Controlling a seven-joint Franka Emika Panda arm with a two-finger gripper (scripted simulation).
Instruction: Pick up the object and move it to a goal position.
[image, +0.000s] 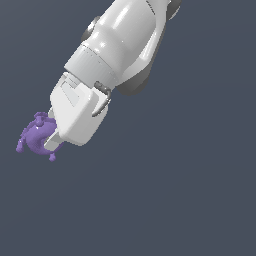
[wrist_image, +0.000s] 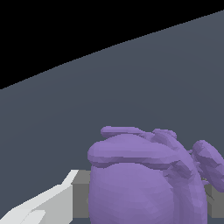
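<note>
Purple object between the jaws, long axis diagonal.

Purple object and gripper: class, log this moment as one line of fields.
arm: over grey floor | gripper: around purple object | fingers: beside it | closed or lifted: cannot tell | goal: not visible

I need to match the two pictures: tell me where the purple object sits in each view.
Exterior view: the purple object is at the lower left, at the tip of the gripper.
Wrist view: the purple object is large and close, filling the lower middle and right.
Shared landmark: the white finger beside the object, seen in both views.
</note>
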